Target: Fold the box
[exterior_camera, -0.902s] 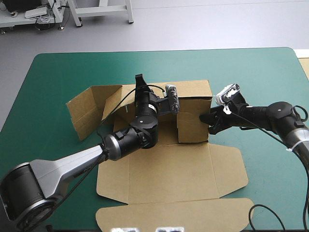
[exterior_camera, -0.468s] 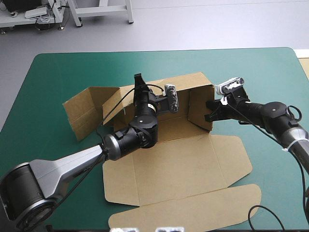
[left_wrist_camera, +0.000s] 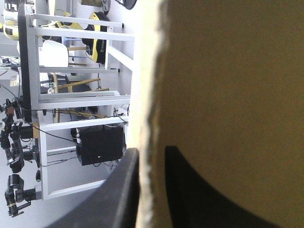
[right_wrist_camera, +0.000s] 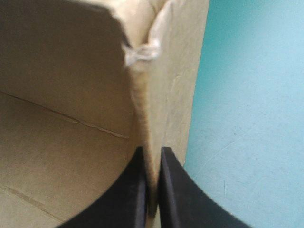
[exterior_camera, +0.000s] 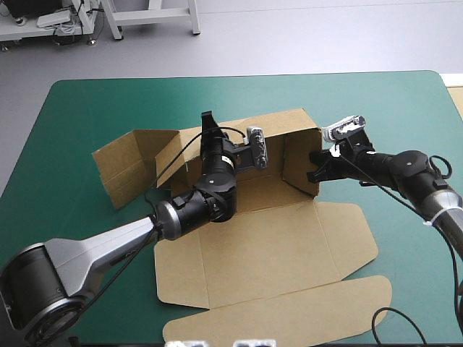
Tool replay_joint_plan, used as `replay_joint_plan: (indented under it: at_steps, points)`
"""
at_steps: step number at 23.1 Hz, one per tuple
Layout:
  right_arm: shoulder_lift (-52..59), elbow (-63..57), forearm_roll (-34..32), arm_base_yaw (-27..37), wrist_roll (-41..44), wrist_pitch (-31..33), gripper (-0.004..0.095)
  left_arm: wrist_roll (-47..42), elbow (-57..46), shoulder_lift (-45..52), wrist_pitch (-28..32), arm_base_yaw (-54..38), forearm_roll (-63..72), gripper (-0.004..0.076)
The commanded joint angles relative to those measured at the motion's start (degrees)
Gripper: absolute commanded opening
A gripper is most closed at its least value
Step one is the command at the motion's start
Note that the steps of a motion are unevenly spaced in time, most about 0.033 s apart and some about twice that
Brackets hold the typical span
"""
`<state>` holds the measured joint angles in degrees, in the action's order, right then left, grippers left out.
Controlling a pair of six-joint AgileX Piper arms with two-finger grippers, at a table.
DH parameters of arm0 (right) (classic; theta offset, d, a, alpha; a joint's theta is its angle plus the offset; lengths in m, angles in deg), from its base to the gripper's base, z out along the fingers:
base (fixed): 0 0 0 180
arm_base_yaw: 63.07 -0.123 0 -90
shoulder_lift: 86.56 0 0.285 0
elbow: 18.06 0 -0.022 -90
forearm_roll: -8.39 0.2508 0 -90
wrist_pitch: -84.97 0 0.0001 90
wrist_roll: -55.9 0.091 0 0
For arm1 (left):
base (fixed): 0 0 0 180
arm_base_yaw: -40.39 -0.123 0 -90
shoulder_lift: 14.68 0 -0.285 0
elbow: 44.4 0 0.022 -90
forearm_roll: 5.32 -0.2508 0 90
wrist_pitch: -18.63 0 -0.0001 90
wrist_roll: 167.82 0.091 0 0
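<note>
The brown box point(exterior_camera: 253, 249) lies partly set up in the middle of the table. Its far wall point(exterior_camera: 289, 129) and right wall point(exterior_camera: 300, 165) stand upright, and the left panels point(exterior_camera: 130, 168) stand splayed outward. The lid point(exterior_camera: 289, 311) lies flat toward the near edge. My left gripper point(exterior_camera: 208, 121) is slightly open around the far wall's top edge; in the left wrist view the board point(left_wrist_camera: 228, 95) runs between its fingers point(left_wrist_camera: 116, 190). My right gripper point(exterior_camera: 315, 166) pinches the right wall's outer edge, with the wall point(right_wrist_camera: 171, 71) between its all but shut fingers point(right_wrist_camera: 135, 190).
The teal-green cover point(exterior_camera: 87, 108) shows all around the box, widest at the left and the right point(right_wrist_camera: 247, 118). A pale strip point(exterior_camera: 456, 92) lies past the table's far right corner.
Earlier the right wall lay folded inward; my right gripper has swung it upright and outward. The box base and lid slid and turned slightly. Since just before, almost nothing has moved.
</note>
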<state>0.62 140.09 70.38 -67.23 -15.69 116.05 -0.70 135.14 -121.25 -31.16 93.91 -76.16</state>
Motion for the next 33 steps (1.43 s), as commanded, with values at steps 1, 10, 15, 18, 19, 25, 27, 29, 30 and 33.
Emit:
replay_joint_plan:
  at_steps: [1, 10, 15, 18, 19, 25, 27, 29, 30, 33]
  points:
    - [0.97, 0.97, -1.51, -0.34, 0.86, 1.08, -0.0007, -0.79, 1.36, 1.81, 0.76, 0.6, -0.77, 0.0274]
    - [0.97, 0.97, -1.92, -0.34, 2.87, 1.67, -0.0007, -1.23, 1.36, 2.89, -3.43, 3.67, -5.81, 0.0374]
    - [0.97, 0.97, -2.01, -0.34, 4.02, 1.67, -0.0005, -6.34, 1.36, 8.89, -7.41, 13.89, -8.77, 0.03]
    - [0.97, 0.97, -2.23, -0.34, 5.25, 1.57, -0.0005, -8.6, 1.36, 14.76, -13.12, 21.91, -10.06, 0.0294]
    - [0.97, 0.97, -2.23, -0.34, 5.25, 1.67, -0.0005, -9.01, 1.36, 16.57, -13.74, 23.49, -11.37, 0.0293]
    - [0.97, 1.35, -3.76, -0.34, 11.69, 3.71, 0.0004, -14.78, 7.15, 25.46, -10.0, 8.98, -8.83, -0.0001]
    - [0.97, 2.54, -7.13, -0.34, 16.77, 4.75, 0.0004, -14.08, 10.46, 25.84, -7.71, 1.76, -2.71, -0.0001]
    - [0.97, 4.67, -11.19, -0.34, 21.46, 6.69, 0.0004, -12.05, 13.56, 25.84, -5.18, -6.27, 6.14, -0.0001]
    - [0.97, 6.16, -13.61, -0.34, 25.66, 8.19, 0.0004, -10.39, 14.99, 25.84, -4.08, -10.95, 11.38, -0.0001]
    - [0.39, 14.08, -24.61, -0.34, 40.47, 16.46, 0.0004, -3.78, 16.84, 25.84, -1.36, -29.35, 31.32, -0.0001]
